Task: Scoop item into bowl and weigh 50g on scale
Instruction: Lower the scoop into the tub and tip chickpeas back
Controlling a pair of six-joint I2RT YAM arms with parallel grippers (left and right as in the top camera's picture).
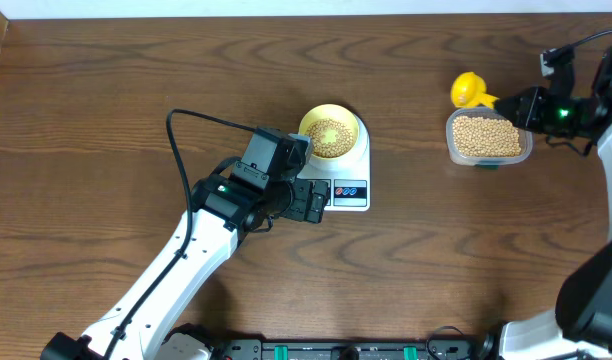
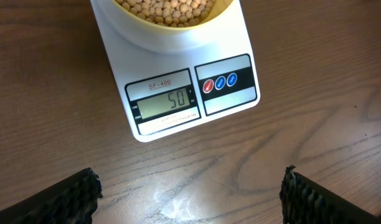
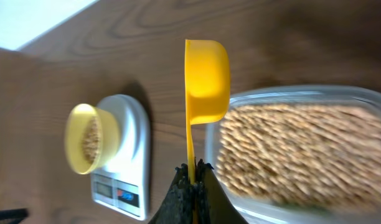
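We saw beans [image 1: 329, 135] in the bowl [image 1: 306, 124] on the scale [image 2: 178, 134], display at 50 | left gripper [image 2: 190, 190] spread wide, empty, just in front of the scale | right gripper [image 3: 192, 182] pinched the scoop [image 3: 206, 78] by its handle, well right of the scale | we judged the beans light and loose, rolling easily; better to lift the bowl by its rim.

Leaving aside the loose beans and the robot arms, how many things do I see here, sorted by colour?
Yellow: 2 (bowl, scoop)
White: 1 (scale)
Clear: 1 (tub)
Total: 4
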